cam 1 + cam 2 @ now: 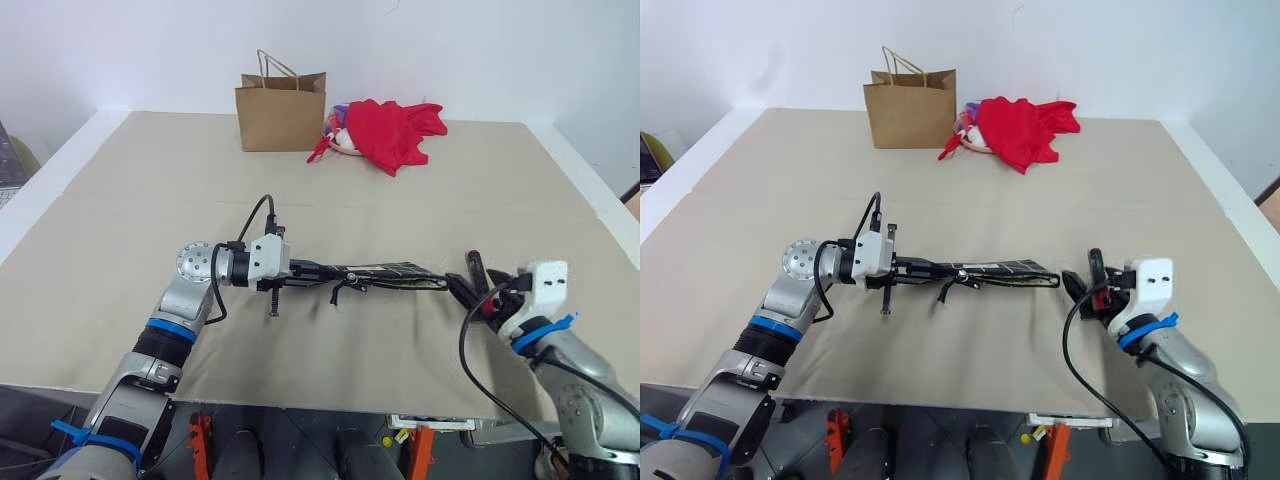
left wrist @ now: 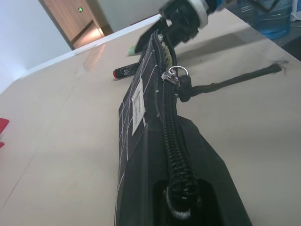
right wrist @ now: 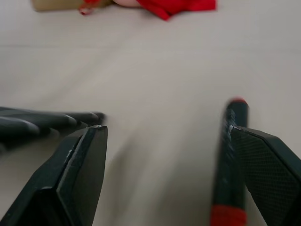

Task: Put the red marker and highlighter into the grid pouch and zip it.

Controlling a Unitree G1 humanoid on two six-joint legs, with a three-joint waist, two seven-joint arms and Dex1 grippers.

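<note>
Grid pouch (image 1: 385, 273): held off the table by one end in the clamped left gripper (image 1: 300, 271), zipper partly open. Red marker (image 1: 475, 268): lying on the table by the pouch's far end, not yet packed. Highlighter (image 2: 132, 48): a green tip glimpsed beyond the pouch, position otherwise uncertain. Right gripper (image 3: 164, 150): fingers spread wide, empty, marker just inside one finger. Remaining: loading, zipping.
</note>
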